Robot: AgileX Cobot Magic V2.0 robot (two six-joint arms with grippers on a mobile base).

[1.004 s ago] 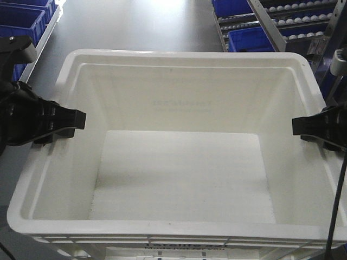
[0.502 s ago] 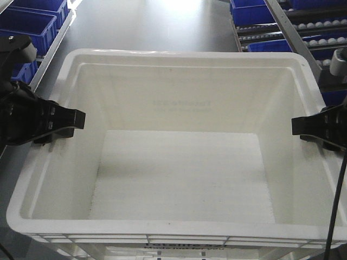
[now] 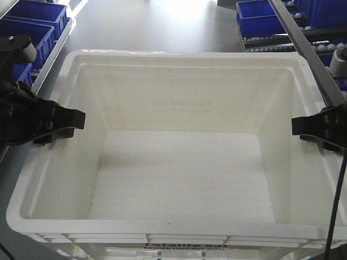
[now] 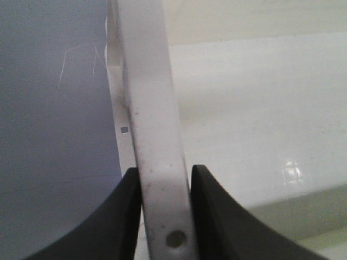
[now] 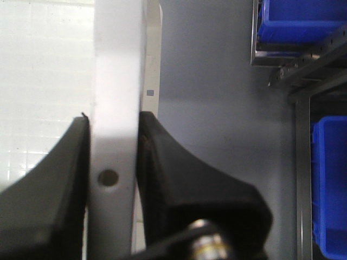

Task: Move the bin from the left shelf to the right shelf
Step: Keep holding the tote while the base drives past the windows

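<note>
The large white bin (image 3: 179,184) fills the front view, empty, with faint print showing through its far wall. My left gripper (image 3: 76,120) is shut on the bin's left rim (image 4: 157,141); its black fingers (image 4: 119,216) press both sides of the rim. My right gripper (image 3: 297,125) is shut on the bin's right rim (image 5: 116,108), one finger (image 5: 173,168) outside and one inside. The bin hangs between both grippers above the grey floor (image 3: 146,24).
Blue bins (image 3: 30,24) sit on a shelf at the far left. A roller rack with blue bins (image 3: 263,16) and a metal rail (image 3: 309,54) stands at the far right. More blue bins (image 5: 331,179) show in the right wrist view.
The bin and both grippers keep their place in the view. The background has shifted: the right rack and left blue bins have slid to the right, as the base moves.
</note>
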